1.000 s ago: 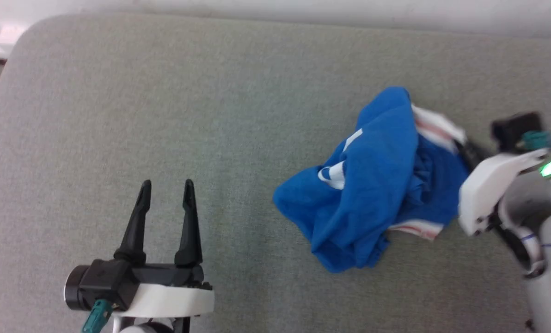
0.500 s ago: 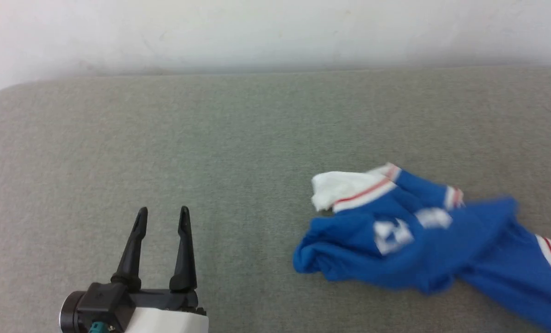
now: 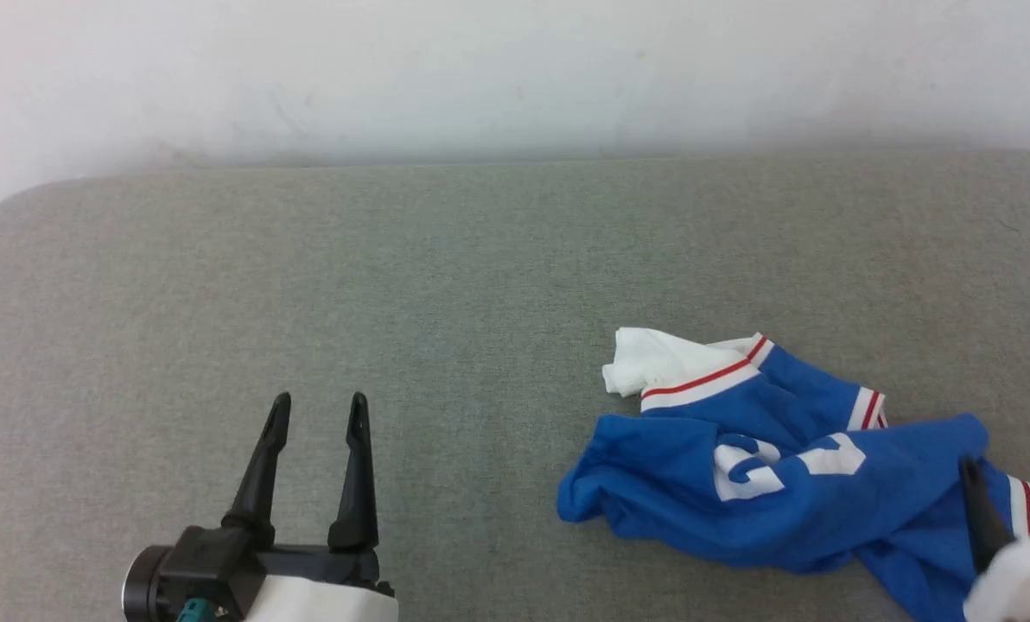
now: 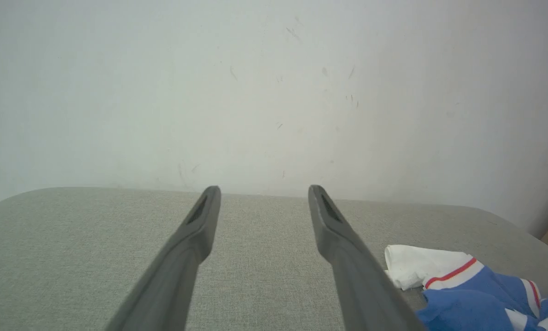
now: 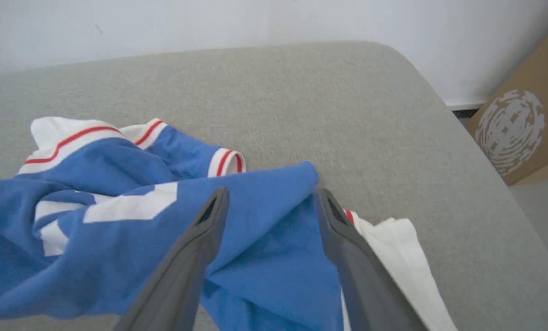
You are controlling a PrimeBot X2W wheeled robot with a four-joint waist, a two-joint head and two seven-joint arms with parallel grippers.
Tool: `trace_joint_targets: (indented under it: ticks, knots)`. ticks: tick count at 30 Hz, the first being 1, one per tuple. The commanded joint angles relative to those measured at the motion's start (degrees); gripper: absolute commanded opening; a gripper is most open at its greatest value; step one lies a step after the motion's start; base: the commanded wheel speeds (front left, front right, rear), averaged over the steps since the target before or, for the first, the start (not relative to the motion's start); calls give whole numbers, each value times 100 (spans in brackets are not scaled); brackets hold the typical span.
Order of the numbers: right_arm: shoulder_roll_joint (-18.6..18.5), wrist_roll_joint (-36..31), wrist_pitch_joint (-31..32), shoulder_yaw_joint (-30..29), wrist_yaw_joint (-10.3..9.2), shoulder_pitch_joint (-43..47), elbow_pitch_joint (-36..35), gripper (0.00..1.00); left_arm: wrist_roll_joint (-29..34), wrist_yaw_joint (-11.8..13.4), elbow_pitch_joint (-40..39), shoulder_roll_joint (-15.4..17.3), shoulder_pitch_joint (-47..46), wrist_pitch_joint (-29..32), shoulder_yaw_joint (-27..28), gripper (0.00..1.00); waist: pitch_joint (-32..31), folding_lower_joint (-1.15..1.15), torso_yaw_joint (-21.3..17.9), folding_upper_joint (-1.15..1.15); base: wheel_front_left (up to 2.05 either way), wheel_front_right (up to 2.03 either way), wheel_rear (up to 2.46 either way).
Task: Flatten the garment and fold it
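Both spread, right claw (image 5: 271, 192) above garment (image 3: 679, 501), left claw (image 3: 320, 402) level (well apart)

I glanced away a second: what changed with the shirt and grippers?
The garment, a bunched heap before, now lies stretched out, white lettering up. The right gripper is over its right end, jaws open. The left gripper stayed open, off the cloth.
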Motion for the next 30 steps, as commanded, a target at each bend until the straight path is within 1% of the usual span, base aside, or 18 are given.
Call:
trace_joint_targets:
  ticks: [1, 3, 5, 9, 13, 16, 20, 23, 24, 25, 26, 28, 30]
  knots:
    - [11, -49, 34, 63, -5, -150, -143, 100, 16, -33, 2, 19, 76, 11, -7, 100, -43, 1, 69, 0, 0, 0, 0]
    - [9, -179, 210, 289, -5, -362, -491, 100, 3, -26, -5, 14, 86, 7, -13, 100, -23, 1, 137, 0, 0, 0, 0]
    - [-4, -239, 381, 547, -5, -620, -676, 100, -15, -24, -15, 8, 73, -2, -11, 100, 42, 1, 205, 0, 0, 0, 0]
    - [-127, -233, 749, 1133, -5, -1121, -559, 100, -48, -31, 15, -14, -17, -25, -20, 100, 230, 1, 388, 0, 0, 0, 0]
    - [-196, -114, 1176, 1671, -5, -1597, -45, 100, -80, -42, 64, -46, -125, -60, -26, 100, 453, 1, 569, 0, 0, 0, 0]
    - [-313, -98, 1568, 1973, -5, -1858, 540, 100, -99, -61, 132, -77, -197, -90, -48, 100, 578, 1, 709, 0, 0, 0, 0]
    - [-515, -180, 1933, 2238, -5, -2094, 1325, 100, -122, -88, 220, -122, -289, -126, -77, 100, 688, 1, 878, 0, 0, 0, 0]
    - [-630, -267, 2013, 2390, -5, -2186, 1761, 100, -124, -105, 275, -151, -347, -144, -104, 100, 745, 1, 986, 0, 0, 0, 0]
    - [-630, -276, 2018, 2382, -5, -2202, 1867, 67, -123, -109, 292, -159, -366, -149, -112, 100, 753, 1, 1015, 0, 0, 0, 0]
    - [-610, -293, 1961, 2338, -5, -2229, 1930, 18, -125, -109, 308, -169, -382, -154, -117, 100, 751, 1, 1041, 0, 0, 0, 0]
    - [-599, -319, 1870, 2322, -5, -2272, 1958, 0, -126, -109, 321, -176, -394, -158, -118, 100, 745, 1, 1059, 0, 0, 0, 0]
    - [-599, -327, 1692, 2326, -5, -2402, 1960, 0, -129, -105, 351, -184, -406, -164, -109, 100, 709, 1, 1076, 0, 0, 0, 0]
    - [-688, -367, 1464, 2427, -5, -2625, 1891, 0, -129, -104, 392, -181, -397, -169, -97, 100, 622, 1, 1076, 0, 0, 0, 0]
